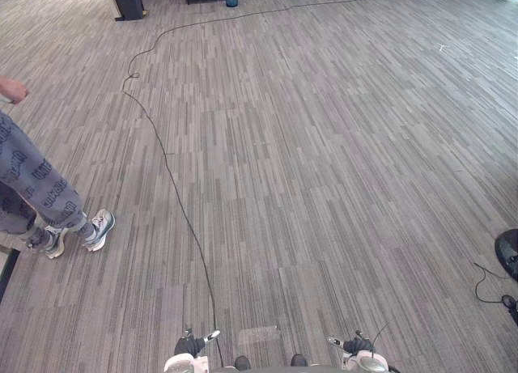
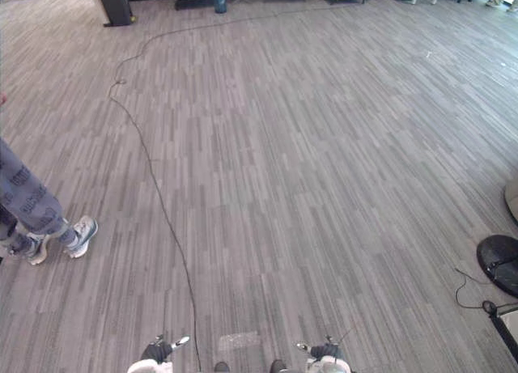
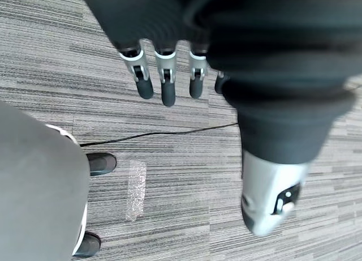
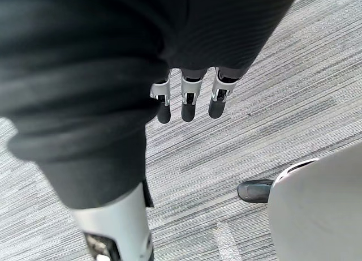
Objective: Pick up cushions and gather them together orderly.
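Left hand [image 3: 167,82], right hand [image 4: 189,99] relaxed above carpet [image 1: 324,187].

The nearest thing to a cushion before you is a pale shape [image 2: 513,200] at the far right edge of the right eye view. It is rounded, beige and cut off by the frame. It lies on the floor [image 2: 324,187], just beyond a black disc [image 2: 498,264], well off to your right side. You cannot tell from this sliver whether it is a cushion. Your left hand [image 3: 167,82] hangs over the carpet with straight fingers, and your right hand [image 4: 189,101] hangs the same way.
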Tool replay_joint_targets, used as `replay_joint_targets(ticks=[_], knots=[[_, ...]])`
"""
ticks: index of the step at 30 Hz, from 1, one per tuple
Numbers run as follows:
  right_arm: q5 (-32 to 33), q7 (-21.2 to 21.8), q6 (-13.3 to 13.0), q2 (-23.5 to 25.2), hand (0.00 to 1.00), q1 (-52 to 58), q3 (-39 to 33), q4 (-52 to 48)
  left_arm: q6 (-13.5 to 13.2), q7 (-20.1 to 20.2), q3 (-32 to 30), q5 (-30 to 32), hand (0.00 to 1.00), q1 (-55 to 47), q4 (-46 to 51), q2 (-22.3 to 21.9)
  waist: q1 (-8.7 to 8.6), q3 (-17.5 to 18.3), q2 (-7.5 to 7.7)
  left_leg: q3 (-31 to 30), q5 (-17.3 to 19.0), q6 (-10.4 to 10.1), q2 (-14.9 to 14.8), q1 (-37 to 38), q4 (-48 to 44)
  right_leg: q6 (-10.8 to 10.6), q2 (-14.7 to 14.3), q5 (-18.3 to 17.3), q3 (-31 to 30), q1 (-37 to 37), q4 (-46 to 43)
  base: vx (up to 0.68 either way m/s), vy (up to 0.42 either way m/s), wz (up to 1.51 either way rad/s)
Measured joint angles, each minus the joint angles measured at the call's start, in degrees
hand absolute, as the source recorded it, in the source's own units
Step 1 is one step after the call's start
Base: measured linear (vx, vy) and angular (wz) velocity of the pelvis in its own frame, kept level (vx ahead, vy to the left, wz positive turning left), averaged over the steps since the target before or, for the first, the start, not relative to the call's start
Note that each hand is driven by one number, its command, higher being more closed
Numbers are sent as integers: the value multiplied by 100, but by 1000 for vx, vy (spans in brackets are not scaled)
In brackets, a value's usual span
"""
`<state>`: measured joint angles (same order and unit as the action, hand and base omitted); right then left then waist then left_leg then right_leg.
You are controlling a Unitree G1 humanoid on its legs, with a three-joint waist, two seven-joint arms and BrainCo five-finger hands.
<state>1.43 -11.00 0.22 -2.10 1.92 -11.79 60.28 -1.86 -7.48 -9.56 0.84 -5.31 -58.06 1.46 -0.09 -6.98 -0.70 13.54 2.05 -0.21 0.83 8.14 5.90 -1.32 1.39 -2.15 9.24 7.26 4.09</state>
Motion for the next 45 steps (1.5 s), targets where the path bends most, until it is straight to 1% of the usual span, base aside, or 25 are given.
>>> replay_joint_targets(ticks=[8,13,16,18,19,20,22,24,26,27,28,29,30,31,32,33,34,35,36,37,40,42,43,44,45], knots=[[117,5,-31,-15,0,-8,-2,45,2,-2,112,42,0,19,3,7,-1,-24,-16,-119,0,0,11,-27,1,-12,5,-40,133,0,-1,-25,-29,8],[256,-11,-61,-17,0,-37,-146,41,5,-5,159,38,0,49,51,13,-1,-105,-1,-289,-10,-15,-1,-249,-30,31,62,-408,283,-344,-539,4,-30,23],[317,-18,-68,30,0,-64,-155,-16,18,-5,142,21,0,163,149,91,40,-287,130,-321,460,-86,-67,-620,-900,61,142,-732,352,-488,-1005,88,-67,15],[318,-23,-74,102,0,-38,-153,-114,26,-1,7,11,0,175,308,96,66,-343,149,-279,1031,-145,-248,-1148,-2187,96,153,-996,384,-565,-1375,114,-73,1],[318,-33,-71,138,0,-10,-151,-271,27,-3,-76,12,0,184,473,70,83,-469,175,-142,1317,-226,-451,-1660,-3446,193,179,-1181,384,-495,-1562,118,-31,-2],[318,-36,-70,147,0,12,-152,-326,26,-3,-78,10,0,181,492,74,88,-485,195,-97,1417,-241,-526,-1798,-3732,201,174,-1221,387,-485,-1584,149,9,-2],[320,-51,-87,119,0,32,-163,-353,4,-1,-85,0,0,211,578,48,99,-583,118,103,1643,-284,-819,-2184,-4190,200,171,-1367,432,-215,-1573,173,49,3],[316,-50,-84,103,0,29,-160,-333,-10,3,-78,-13,0,238,625,39,126,-580,109,184,1567,-213,-867,-2464,-3891,104,294,-1506,422,-103,-1564,216,139,-2],[300,-51,-78,91,0,32,-157,-320,-33,9,-83,-29,0,238,720,16,188,-576,115,193,1055,-230,-782,-2741,-3229,-40,477,-1611,358,-1,-1470,342,239,-18],[300,-51,-62,95,0,43,-153,-302,-36,2,-119,-82,0,239,758,2,283,-537,175,219,509,-193,-653,-2790,-3010,-110,613,-1645,211,75,-1271,395,262,-34],[297,-49,-49,145,0,99,-152,-287,-37,1,-134,-100,0,240,758,23,321,-415,261,381,711,-55,-505,-2803,-3029,-151,759,-1552,89,76,-1071,444,257,-34],[247,-38,-41,154,0,90,-163,-294,-37,12,-196,-105,0,246,771,14,317,-416,283,442,730,12,-518,-2823,-3093,-201,777,-1469,56,74,-1036,513,268,-28],[168,-31,-37,202,0,114,-202,-325,-35,9,-366,-108,0,246,788,-21,335,-412,334,530,918,166,-543,-2809,-3380,-327,880,-1226,-153,82,-1104,516,282,-35],[87,-17,-26,282,0,157,-299,-323,-22,6,-483,-97,0,240,761,-8,375,-359,426,684,961,237,-545,-2691,-3527,-362,967,-1090,-381,15,-1448,595,343,-39],[80,-9,-24,306,0,166,-344,-325,-19,2,-495,-97,0,236,735,-3,382,-345,445,722,984,269,-541,-2607,-3511,-384,973,-1037,-443,-35,-1648,466,257,-50],[75,-3,-29,301,0,168,-378,-337,-6,-5,-445,-87,0,224,666,20,365,-330,442,781,1120,322,-519,-2262,-3371,-474,1002,-826,-537,-371,-2637,523,271,-47],[82,9,-31,281,0,202,-376,-498,24,-4,-381,-70,0,239,599,43,309,-349,406,770,1334,287,-479,-1799,-3070,-583,1078,-408,-527,-940,-4030,417,201,-44],[80,9,-39,279,0,230,-376,-561,37,-4,-343,-60,0,244,560,51,288,-361,396,760,1442,235,-466,-1631,-2920,-623,1094,-391,-537,-1185,-4546,415,156,-26],[85,34,-78,295,0,247,-369,-731,108,-2,-276,3,0,298,475,116,253,-426,417,744,1600,197,-377,-1162,-2589,-525,1110,-729,-530,-1834,-5883,416,91,-9],[87,39,-100,304,0,251,-371,-808,130,-5,-227,10,0,341,380,112,199,-427,407,729,1614,199,-331,-742,-2316,-409,1070,-1001,-269,-2210,-6346,418,72,-1],[87,66,-182,321,0,215,-374,-1022,128,-3,-178,6,0,448,334,21,81,-473,309,700,1632,167,-324,-79,-1811,-225,1016,-1345,497,-2843,-6217,422,21,11],[85,118,-220,230,0,-7,-365,-954,123,-2,-157,-8,0,523,186,-35,-33,-533,227,681,1630,167,-352,367,-1492,-28,803,-1364,951,-3308,-5000,536,-30,28],[81,122,-218,172,0,-59,-367,-921,121,1,-26,-18,0,565,120,-6,-81,-547,225,556,1631,167,-341,549,-1374,15,581,-1016,932,-3428,-3885,504,-72,52],[70,120,-208,139,0,-61,-364,-874,113,9,16,-16,0,558,115,2,-102,-555,242,443,1633,163,-303,680,-1288,46,475,-668,858,-3396,-3183,692,-156,88],[80,120,-191,76,0,-72,-390,-691,103,9,-3,-8,0,541,94,-4,-170,-592,311,151,1651,123,-221,993,-1174,584,402,227,632,-3287,-2771,485,-122,65]])
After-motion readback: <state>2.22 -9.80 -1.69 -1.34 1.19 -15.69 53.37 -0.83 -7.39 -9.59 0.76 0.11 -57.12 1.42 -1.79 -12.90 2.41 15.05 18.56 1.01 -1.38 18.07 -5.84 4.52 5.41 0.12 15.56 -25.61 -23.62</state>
